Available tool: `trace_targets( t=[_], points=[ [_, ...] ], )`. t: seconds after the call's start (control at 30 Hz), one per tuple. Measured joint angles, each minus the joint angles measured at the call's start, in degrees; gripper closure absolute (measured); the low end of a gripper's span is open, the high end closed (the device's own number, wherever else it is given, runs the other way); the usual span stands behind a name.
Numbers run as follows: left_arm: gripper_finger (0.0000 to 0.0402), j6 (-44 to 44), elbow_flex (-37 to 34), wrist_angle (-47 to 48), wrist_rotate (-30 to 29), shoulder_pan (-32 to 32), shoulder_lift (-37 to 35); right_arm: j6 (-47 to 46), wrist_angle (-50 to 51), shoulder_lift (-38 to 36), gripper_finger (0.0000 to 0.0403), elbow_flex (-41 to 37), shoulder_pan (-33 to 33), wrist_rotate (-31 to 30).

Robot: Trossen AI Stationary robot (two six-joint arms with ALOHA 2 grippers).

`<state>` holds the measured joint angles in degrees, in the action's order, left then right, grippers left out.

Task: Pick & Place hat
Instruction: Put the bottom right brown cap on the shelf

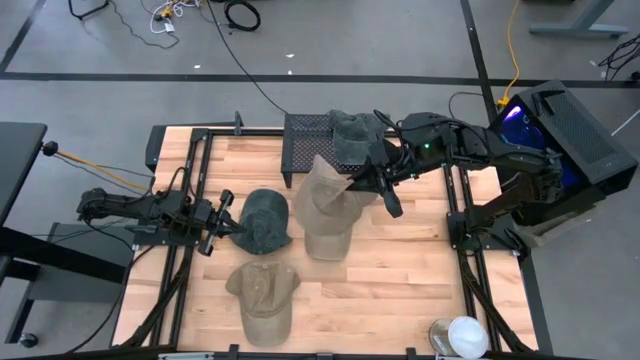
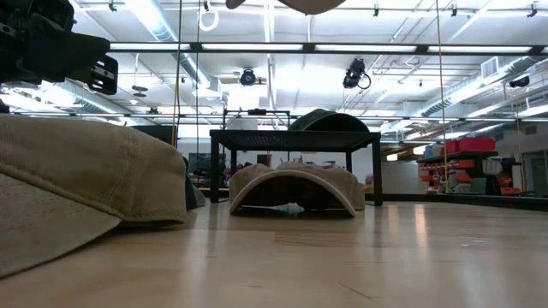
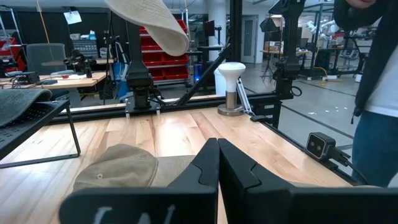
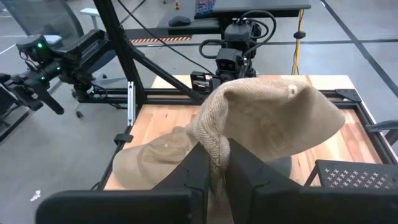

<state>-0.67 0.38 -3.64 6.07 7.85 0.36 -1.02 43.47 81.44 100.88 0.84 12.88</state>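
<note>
A: Overhead first. Right gripper (image 1: 372, 178) clamped on the tan hat (image 1: 322, 190), held up off the wooden table (image 1: 400, 280), just in front of the black mesh rack (image 1: 305, 140). A dark hat (image 1: 352, 132) sits on that rack.

B: Left side?

A: Left gripper (image 1: 226, 222) well above the table, fingers together, nothing in them, tip just beside a dark green hat (image 1: 266, 220). Two more tan hats lie on the boards: a centre hat (image 1: 328, 238) under the lifted one, and a near-edge hat (image 1: 264, 293).

B: Low view?

A: Near-edge hat (image 2: 77, 192) fills the left foreground; centre hat (image 2: 295, 190) rests in front of the rack (image 2: 295, 137).

B: Left wrist?

A: Fingers (image 3: 205, 171) pressed shut; lifted tan hat (image 3: 152, 25) hangs high ahead.

B: Right wrist?

A: Fingers (image 4: 199, 165) pinch a fold of the tan hat (image 4: 273, 118), which drapes above the table.
</note>
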Motion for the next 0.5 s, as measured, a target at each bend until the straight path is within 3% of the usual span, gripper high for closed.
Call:
trace_targets(
  t=[0.5],
  points=[
    [0.0399,0.0,0.0,0.0,0.0,0.0,0.0,0.0,0.2,0.0,0.0367,0.0,0.0,-1.0]
  ],
)
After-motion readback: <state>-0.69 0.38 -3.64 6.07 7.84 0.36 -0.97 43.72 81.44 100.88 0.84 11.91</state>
